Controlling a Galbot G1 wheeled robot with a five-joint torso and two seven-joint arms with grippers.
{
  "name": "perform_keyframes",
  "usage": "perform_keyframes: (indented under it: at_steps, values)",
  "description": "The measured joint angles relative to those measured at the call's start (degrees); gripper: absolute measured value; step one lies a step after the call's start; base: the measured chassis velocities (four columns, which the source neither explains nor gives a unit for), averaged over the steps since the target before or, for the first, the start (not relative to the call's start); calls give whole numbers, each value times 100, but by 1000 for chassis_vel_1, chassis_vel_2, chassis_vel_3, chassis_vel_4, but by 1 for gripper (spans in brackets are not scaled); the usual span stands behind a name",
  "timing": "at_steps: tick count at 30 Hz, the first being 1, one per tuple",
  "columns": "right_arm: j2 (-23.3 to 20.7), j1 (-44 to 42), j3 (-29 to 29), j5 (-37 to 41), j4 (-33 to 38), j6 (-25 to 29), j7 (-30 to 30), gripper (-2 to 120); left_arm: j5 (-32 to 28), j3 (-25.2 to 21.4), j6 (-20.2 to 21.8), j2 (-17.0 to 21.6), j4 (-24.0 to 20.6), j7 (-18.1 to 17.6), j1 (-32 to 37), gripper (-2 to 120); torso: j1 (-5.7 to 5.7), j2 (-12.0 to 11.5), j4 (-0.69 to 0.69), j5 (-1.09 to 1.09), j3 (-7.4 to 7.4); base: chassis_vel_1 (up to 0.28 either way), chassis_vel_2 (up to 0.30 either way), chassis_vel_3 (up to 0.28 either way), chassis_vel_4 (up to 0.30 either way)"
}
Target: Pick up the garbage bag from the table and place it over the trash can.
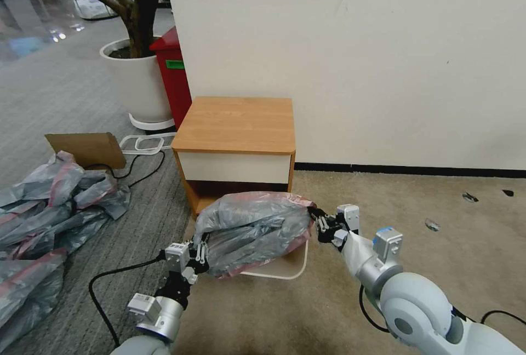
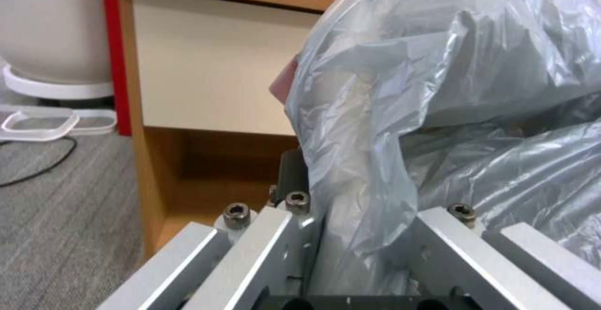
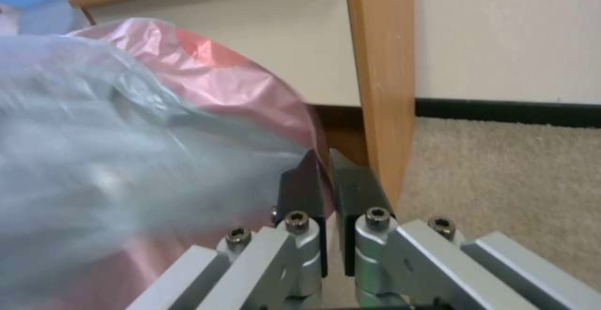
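The crinkled translucent grey plastic garbage bag with pink-red rim [image 1: 255, 232] hangs stretched over the cream-white rectangular trash can [image 1: 287, 272], both the left gripper [image 1: 200, 255] and right gripper [image 1: 316, 222] jaws pinching its edges, before the orange-brown wooden worktop [image 1: 236, 124].

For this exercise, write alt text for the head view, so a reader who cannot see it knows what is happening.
Two robot arms stretch the garbage bag over the trash can, the left gripper and the right gripper each shut on one end. Behind stands the table against a cream wall, with a heap of similar bags on the left.
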Motion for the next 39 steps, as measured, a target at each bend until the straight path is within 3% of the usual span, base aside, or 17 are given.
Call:
perform_keyframes:
  at_steps: [9, 19, 24, 29, 31, 39]
  values:
    - [-126, -54, -9, -54, -89, 0, -2, 5, -190, -21, 68, -14, 1, -40, -91, 5, 0, 0, 0, 0, 0, 0, 0, 0, 0]
    - [91, -463, 632, -181, -161, 190, -11, 5, -377, -52, 185, -9, 82, -195, -193, 5, 0, 0, 0, 0, 0, 0, 0, 0, 0]
    - [390, -820, 1059, -153, 278, 342, 82, 7, -337, -52, 372, -101, 124, -598, -267, 5, 0, 0, 0, -1, 0, 0, 0, 0, 0]
    - [900, -1228, 1148, 645, 1118, 378, 443, 23, -330, -27, 382, -176, 193, -751, -276, 5, 0, 0, 1, -2, 0, 0, 0, 0, 0]
    - [1130, -1505, 926, 1009, 1659, 227, 529, 33, -327, 0, 362, -180, 204, -754, -287, 5, 0, 0, 0, -2, 0, 0, 0, 0, 0]
    - [1262, -1792, 126, 549, 1741, 34, 369, 58, -312, 41, 275, -177, 205, -664, -323, 5, 0, 1, 0, -2, 0, 0, 0, 0, 0]
